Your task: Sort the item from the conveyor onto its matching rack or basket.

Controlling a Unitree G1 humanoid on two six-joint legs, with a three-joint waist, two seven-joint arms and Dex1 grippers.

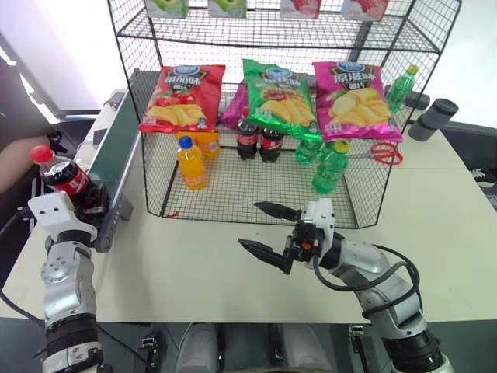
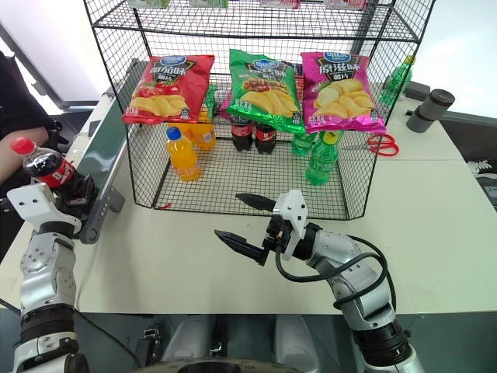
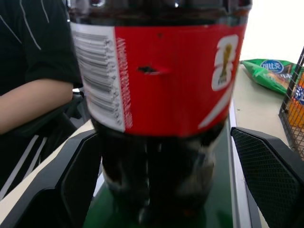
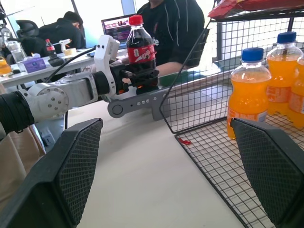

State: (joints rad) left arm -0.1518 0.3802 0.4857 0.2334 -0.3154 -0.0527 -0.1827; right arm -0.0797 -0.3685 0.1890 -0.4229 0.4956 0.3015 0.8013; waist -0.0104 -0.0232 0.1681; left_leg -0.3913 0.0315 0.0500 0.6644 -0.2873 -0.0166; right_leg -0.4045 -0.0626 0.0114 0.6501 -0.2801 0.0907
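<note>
The left gripper [image 3: 161, 180] brackets the cola bottle [image 1: 62, 172] on the conveyor [image 1: 116, 151], seemingly not yet clamped, so next comes squeezing, then carrying it to the rack [image 1: 256, 198], while the right gripper [image 1: 268, 230] waits wide open and empty.

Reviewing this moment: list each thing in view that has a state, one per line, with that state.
Cola bottle: upright on the conveyor, cap on, between the left gripper's fingers.
Left gripper: around the bottle, a gap showing on one side.
Right gripper: open, empty, above the table.
Rack: holds upright orange, cola and green bottles.
Scissors: lying closed.
</note>
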